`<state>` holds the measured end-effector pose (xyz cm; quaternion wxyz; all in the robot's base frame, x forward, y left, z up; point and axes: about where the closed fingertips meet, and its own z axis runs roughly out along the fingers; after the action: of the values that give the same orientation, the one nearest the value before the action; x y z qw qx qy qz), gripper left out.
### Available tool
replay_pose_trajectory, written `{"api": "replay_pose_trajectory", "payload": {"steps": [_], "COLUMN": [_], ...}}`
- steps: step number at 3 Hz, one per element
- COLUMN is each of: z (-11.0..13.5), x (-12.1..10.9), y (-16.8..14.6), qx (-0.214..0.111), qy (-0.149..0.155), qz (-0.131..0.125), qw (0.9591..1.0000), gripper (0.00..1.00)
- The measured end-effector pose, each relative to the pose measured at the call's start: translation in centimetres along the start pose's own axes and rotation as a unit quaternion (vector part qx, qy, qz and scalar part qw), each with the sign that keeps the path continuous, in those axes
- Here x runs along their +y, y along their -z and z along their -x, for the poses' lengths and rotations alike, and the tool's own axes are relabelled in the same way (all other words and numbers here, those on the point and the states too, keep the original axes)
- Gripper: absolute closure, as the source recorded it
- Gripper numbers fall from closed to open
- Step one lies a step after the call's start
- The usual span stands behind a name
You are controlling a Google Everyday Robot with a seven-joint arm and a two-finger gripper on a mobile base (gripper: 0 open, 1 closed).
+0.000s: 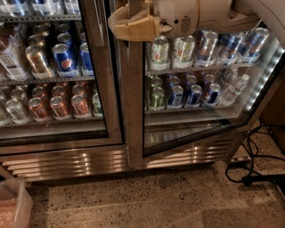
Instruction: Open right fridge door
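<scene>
The right fridge door [133, 116] has a wide steel frame and a glass pane. It stands ajar, its bottom edge angled out from the cabinet and its left edge swung toward me. Behind the pane are shelves of green, blue and silver cans [185, 91]. My gripper [129, 27], with tan fingers on a white arm, is at the top of the view on the door's left edge. It is shut on the steel handle [136, 5], which enters it from above.
The left fridge door [100, 89] is closed over blue and orange cans. Black cables [254, 164] lie on the speckled floor at the right. A translucent bin [15, 207] sits at the bottom left. A steel grille [67, 162] runs below the doors.
</scene>
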<state>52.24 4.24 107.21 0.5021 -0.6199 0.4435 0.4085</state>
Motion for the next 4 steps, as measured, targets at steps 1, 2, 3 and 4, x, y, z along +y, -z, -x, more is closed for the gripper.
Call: {"api": "replay_pose_trajectory", "payload": {"steps": [1,2,3,4], "z": [0.35,0.31,0.63,0.59], "x": [0.77,0.8,1.41,1.44], "y": [-0.03,0.28,0.31,0.57], "qx": [0.004,0.004,0.008,0.008], "qy": [-0.005,-0.005,-0.01,-0.01], "qz": [-0.002,-0.002,-0.004,-0.004], "qw": [1.0,1.0,0.9999,0.9999], "gripper": [1.0,1.0,1.0,0.82]}}
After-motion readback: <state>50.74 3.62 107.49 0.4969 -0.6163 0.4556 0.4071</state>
